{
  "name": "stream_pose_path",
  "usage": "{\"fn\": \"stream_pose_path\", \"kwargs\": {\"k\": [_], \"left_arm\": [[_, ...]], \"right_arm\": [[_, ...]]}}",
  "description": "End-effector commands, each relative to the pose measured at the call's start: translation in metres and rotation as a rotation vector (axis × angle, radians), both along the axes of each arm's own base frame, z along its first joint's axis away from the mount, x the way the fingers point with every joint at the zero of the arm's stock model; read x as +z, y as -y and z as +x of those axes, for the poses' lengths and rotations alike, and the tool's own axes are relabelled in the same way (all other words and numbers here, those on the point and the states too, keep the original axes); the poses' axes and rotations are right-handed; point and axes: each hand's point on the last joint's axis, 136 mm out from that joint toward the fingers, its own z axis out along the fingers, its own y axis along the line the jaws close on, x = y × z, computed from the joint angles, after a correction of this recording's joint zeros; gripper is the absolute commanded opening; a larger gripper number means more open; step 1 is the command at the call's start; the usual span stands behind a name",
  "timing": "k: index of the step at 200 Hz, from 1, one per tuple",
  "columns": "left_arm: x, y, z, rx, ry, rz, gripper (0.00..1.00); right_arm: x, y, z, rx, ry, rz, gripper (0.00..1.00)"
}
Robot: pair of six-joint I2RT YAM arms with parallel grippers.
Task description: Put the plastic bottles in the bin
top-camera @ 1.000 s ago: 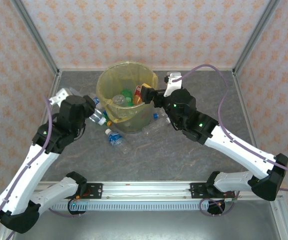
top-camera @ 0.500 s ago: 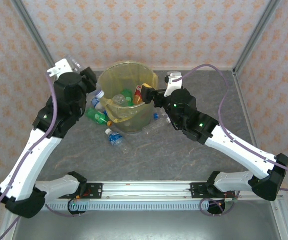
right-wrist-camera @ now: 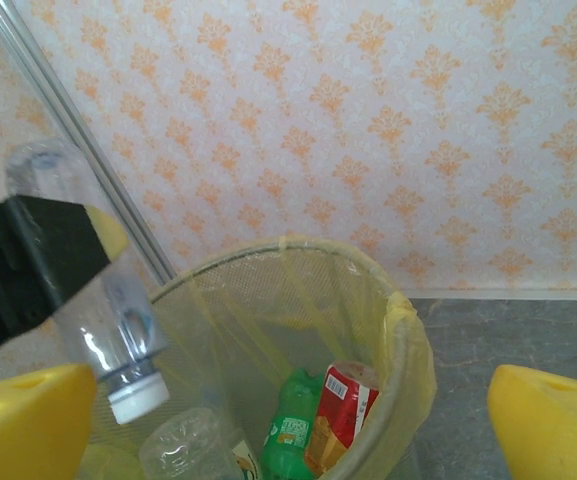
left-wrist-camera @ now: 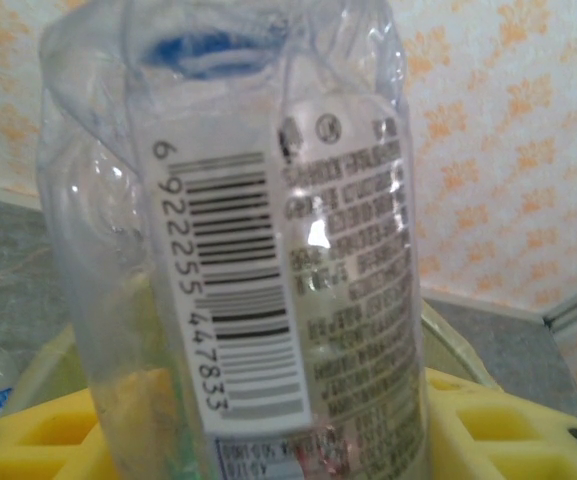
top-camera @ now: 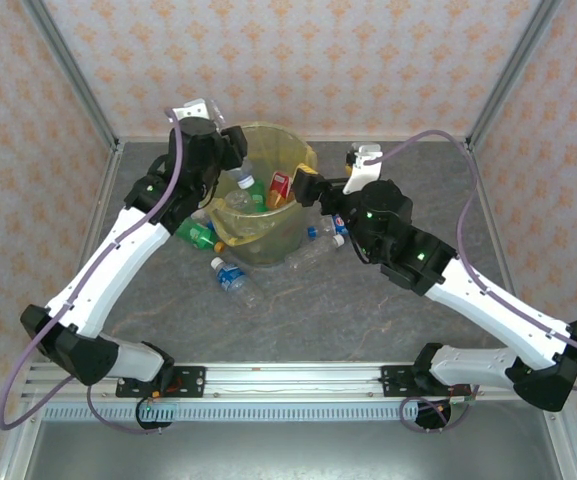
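Releasing a bottle over the bin. The left hand [top-camera: 231,152], at the upper left of the overhead view, clasps a clear bottle [left-wrist-camera: 268,250] cap-down above the near-left part of the bin [top-camera: 268,128], whose yellow liner shows along the rim. The right hand [right-wrist-camera: 288,440] hangs just beside the bin's right rim, its yellow fingers [right-wrist-camera: 28,425] spread wide with nothing between them.

For a clean drop, the left hand should probably carry the bottle a little further towards the middle of the opening before it lets go, so that the cap clears the rim and liner. The fingers should part fully, since a crumpled wall may cling to a pad.

Inside the bin lie a red drink container [right-wrist-camera: 343,410] and a green bottle [right-wrist-camera: 290,430]. Loose bottles [top-camera: 233,278] remain on the table [top-camera: 368,310] around its base.

In the left wrist view the bottle covers the fingertips, so the contact itself cannot be seen. The liner blurs the lower contents, and the left arm cuts off the table to the left of the bin.
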Motion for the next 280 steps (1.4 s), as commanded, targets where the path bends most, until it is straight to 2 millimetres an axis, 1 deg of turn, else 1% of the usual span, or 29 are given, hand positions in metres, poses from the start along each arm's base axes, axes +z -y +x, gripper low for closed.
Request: {"fn": "stream_pose_path", "kwargs": {"k": [1, 16, 22, 30, 55, 71, 93, 111, 116, 142, 162, 187, 189, 196, 218, 241, 280], "left_arm": [[0.015, 0.015, -0.001, -0.067, 0.026, -0.019, 0.64], [0.014, 0.016, -0.001, -0.073, 0.012, -0.011, 0.78], [0.015, 0.016, -0.002, -0.072, 0.012, -0.012, 0.85], [0.015, 0.015, -0.004, -0.071, 0.012, -0.012, 0.89], [0.022, 0.007, -0.011, -0.046, 0.025, -0.018, 0.91], [0.029, 0.001, -0.017, -0.031, 0.04, -0.027, 0.91], [0.032, -0.009, -0.027, -0.005, 0.05, -0.033, 0.93], [0.03, -0.016, -0.036, 0.015, 0.046, -0.041, 0.96], [0.029, -0.018, -0.039, 0.02, 0.043, -0.043, 0.99], [0.021, -0.03, -0.053, 0.047, 0.027, -0.055, 0.99], [0.008, -0.042, -0.064, 0.08, 0.004, -0.068, 0.99], [-0.01, -0.058, -0.08, 0.137, -0.028, -0.101, 0.99], [-0.012, -0.059, -0.081, 0.142, -0.032, -0.1, 0.99], [-0.018, -0.063, -0.085, 0.154, -0.045, -0.104, 0.99], [-0.042, -0.077, -0.099, 0.203, -0.097, -0.115, 0.99], [-0.067, -0.086, -0.114, 0.234, -0.145, -0.15, 0.99], [-0.11, -0.102, -0.142, 0.322, -0.22, -0.232, 0.99]], "right_arm": [[0.002, 0.01, -0.001, -0.033, -0.002, 0.011, 1.0], [0.0, 0.01, 0.0, -0.033, -0.003, 0.008, 1.0], [0.0, 0.01, 0.0, -0.033, -0.003, 0.009, 1.0], [-0.001, 0.008, 0.0, -0.03, -0.004, 0.006, 1.0], [-0.003, 0.005, 0.002, -0.023, -0.004, 0.007, 1.0], [-0.004, 0.002, 0.003, -0.015, -0.005, 0.005, 1.0], [-0.006, -0.001, 0.004, -0.006, -0.006, 0.003, 1.0], [-0.009, -0.005, 0.005, 0.002, -0.008, 0.003, 1.0], [-0.009, -0.006, 0.005, 0.006, -0.008, 0.003, 1.0], [-0.011, -0.012, 0.007, 0.02, -0.012, 0.001, 1.0], [-0.013, -0.017, 0.008, 0.035, -0.014, -0.002, 1.0], [-0.008, -0.021, 0.006, 0.064, -0.001, 0.001, 1.0], [-0.013, -0.025, 0.009, 0.066, -0.011, -0.012, 1.0], [-0.015, -0.029, 0.01, 0.079, -0.012, -0.02, 1.0], [-0.015, -0.042, 0.006, 0.148, -0.005, -0.047, 1.0], [-0.016, -0.054, 0.004, 0.202, -0.007, -0.061, 1.0], [-0.021, -0.06, 0.007, 0.215, -0.023, -0.071, 1.0]]}}
